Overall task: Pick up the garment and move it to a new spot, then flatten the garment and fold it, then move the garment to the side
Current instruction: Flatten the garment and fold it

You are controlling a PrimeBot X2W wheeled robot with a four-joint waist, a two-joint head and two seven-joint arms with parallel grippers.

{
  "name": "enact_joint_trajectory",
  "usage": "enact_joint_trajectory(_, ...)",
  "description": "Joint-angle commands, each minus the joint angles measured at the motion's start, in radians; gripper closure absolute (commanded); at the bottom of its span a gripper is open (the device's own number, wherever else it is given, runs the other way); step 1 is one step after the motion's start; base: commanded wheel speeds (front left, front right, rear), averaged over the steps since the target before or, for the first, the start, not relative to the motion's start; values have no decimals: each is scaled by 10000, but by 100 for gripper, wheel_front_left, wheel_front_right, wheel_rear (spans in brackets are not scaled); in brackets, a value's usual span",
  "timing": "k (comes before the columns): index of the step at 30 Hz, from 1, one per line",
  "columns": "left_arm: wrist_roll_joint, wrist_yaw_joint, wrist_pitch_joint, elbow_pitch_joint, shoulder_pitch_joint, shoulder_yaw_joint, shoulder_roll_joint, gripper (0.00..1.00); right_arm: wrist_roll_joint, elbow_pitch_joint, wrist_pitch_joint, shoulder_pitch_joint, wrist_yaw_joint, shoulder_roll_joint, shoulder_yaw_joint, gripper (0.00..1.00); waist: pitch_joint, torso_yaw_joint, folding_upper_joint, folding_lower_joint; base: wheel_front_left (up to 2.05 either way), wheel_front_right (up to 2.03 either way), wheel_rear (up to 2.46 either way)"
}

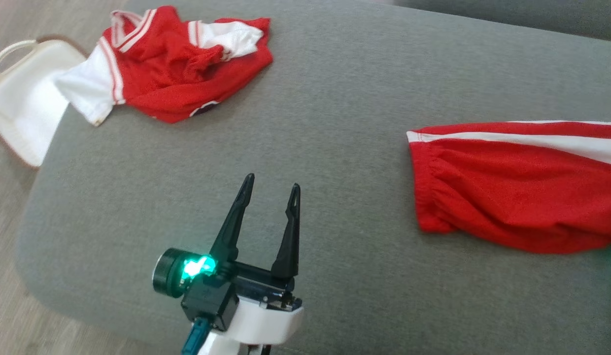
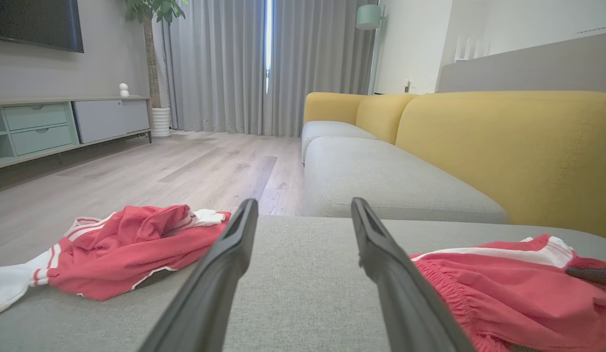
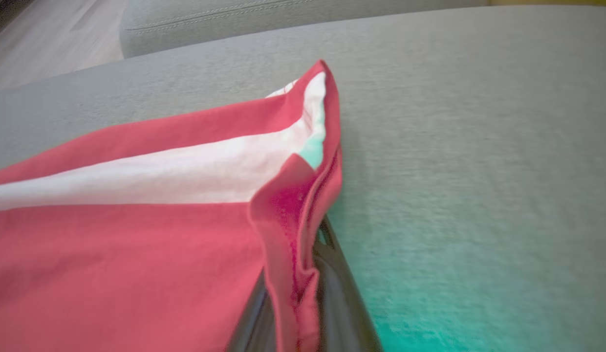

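The garment [image 1: 512, 192] is a red piece with a white stripe, lying on the right of the grey cushion [image 1: 335, 88] and running out past the right edge of the head view. In the right wrist view my right gripper [image 3: 313, 244] is shut on a raised fold of the garment's [image 3: 137, 244] edge, and cloth hides the fingertips. My left gripper [image 1: 272, 181] stands open over bare cushion, left of the garment and apart from it. In the left wrist view the left gripper [image 2: 303, 201] has the garment [image 2: 503, 298] to its right.
A crumpled red and white jersey [image 1: 172, 74] lies at the cushion's far left corner, with one sleeve hanging over the edge. A white bag [image 1: 24, 98] sits on the wooden floor beside it. Yellow sofa backs [image 2: 503, 146] rise on the right in the left wrist view.
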Motion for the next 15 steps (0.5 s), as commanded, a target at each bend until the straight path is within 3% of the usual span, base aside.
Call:
enact_joint_trajectory(1, 123, -46, -50, -339, -138, 409, -48, 0, -115, -74, -224, 38, -9, -314, 122, 100, -121, -379, 0, -1, 0, 0, 0)
enact_joint_trajectory(10, 295, -331, -51, -152, -93, 618, -58, 0, -732, 76, -763, -82, -9, -960, 10, 100, -509, -1888, 0, -1, 0, 0, 0)
enact_joint_trajectory(15, 292, -399, -51, -98, -153, 614, -60, 0, -805, -354, -1068, -407, -9, -880, 200, 100, -513, -2305, 0, -1, 0, 0, 0)
